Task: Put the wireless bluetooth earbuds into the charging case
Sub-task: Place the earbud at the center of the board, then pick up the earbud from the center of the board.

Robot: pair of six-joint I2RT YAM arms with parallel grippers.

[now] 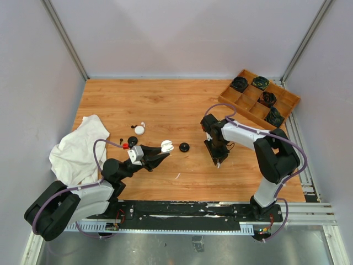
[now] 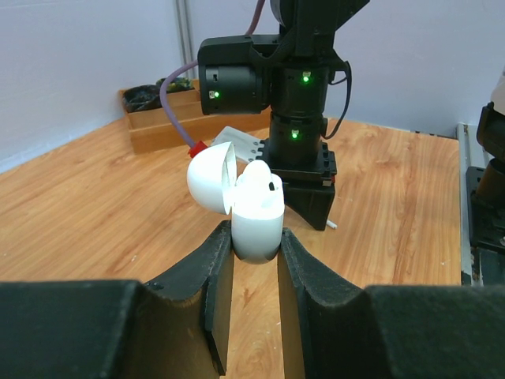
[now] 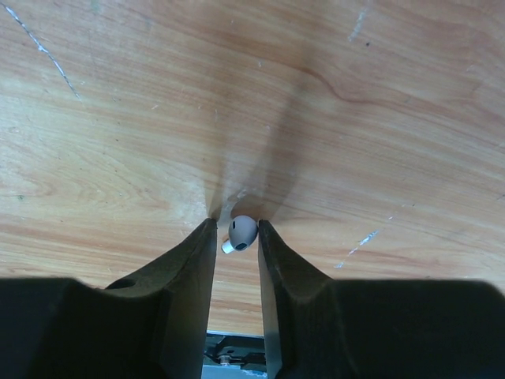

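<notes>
My left gripper [image 2: 255, 241] is shut on a white charging case [image 2: 257, 215], held above the table with its lid hinged open to the left. A white earbud [image 2: 263, 178] sits in the case's top. In the top view the case [image 1: 166, 146] is at the left gripper [image 1: 164, 150] tip, near the table's middle. My right gripper [image 3: 236, 229] points straight down, fingertips on the wood. A white earbud [image 3: 243, 232] lies between them, touching the right finger, with a thin gap to the left finger. In the top view the right gripper [image 1: 218, 161] stands right of centre.
A white round case [image 1: 139, 130] and two black round cases [image 1: 132, 140] [image 1: 184, 147] lie on the table left of centre, with tiny pieces beside them. A crumpled white cloth [image 1: 80, 146] covers the left edge. A wooden compartment tray [image 1: 241, 100] with dark items sits at back right.
</notes>
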